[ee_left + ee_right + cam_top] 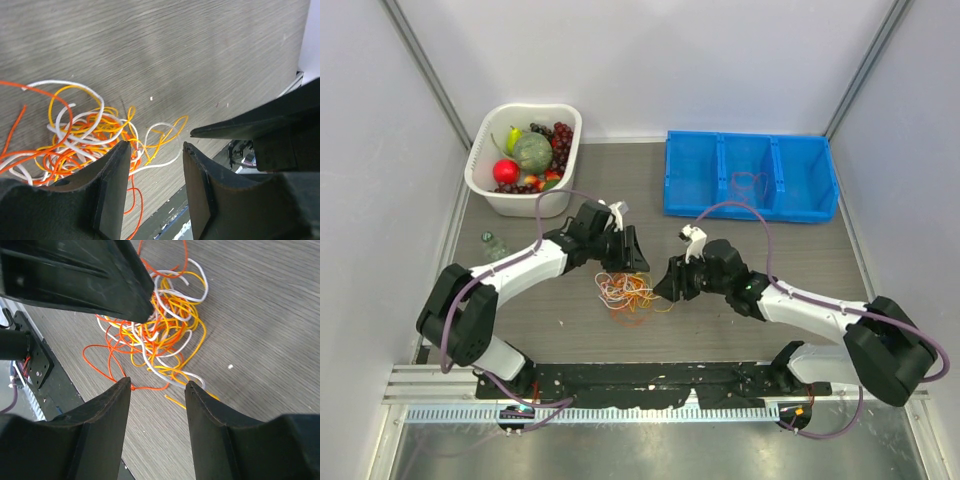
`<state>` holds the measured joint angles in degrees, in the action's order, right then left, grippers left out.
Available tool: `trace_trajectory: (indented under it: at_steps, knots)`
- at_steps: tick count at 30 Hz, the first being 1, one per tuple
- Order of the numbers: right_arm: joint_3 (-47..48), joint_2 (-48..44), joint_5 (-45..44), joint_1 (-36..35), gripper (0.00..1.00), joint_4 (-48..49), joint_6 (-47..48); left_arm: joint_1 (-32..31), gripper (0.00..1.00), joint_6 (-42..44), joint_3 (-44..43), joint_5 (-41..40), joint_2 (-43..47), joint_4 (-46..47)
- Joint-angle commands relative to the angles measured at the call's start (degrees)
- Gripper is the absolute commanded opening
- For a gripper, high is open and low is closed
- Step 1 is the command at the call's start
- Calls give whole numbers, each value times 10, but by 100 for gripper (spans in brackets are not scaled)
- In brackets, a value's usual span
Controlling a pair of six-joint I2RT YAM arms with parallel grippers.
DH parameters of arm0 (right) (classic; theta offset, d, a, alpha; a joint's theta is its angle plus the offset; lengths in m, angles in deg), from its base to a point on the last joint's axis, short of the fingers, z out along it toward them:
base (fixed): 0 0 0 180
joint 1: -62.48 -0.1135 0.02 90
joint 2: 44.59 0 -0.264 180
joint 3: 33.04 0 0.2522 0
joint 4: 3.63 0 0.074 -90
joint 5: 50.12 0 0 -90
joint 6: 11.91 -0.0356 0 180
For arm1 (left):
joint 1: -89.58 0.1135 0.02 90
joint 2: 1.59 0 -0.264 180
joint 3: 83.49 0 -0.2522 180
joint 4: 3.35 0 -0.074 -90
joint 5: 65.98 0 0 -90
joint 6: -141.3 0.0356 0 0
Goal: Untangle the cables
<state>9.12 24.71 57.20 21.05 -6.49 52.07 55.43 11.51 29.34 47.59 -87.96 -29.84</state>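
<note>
The cables [625, 291] lie in one messy ball of orange, white and yellow in the middle of the desk [790, 255]. The left hand [626, 262] and the right hand [668, 284] hang close by it, both half open and holding nothing. I think only one strand is loose so far, in the blue bin. Next, each hand must pinch one strand and pull gently.

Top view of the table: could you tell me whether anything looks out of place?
One thin reddish strand lies alone in the middle compartment of the blue bin, apart from the cable tangle mid-table. Nothing looks spilled or damaged.
</note>
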Motion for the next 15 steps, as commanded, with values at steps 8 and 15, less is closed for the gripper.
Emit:
trace_trajectory:
  at_steps: [8,15]
  knots:
    - [56,72,0,-47,45,46,47,3,44,-49,23,12,-43,87]
    - [63,95,-22,-59,44,48,56,2,43,-53,66,-6,-44,103]
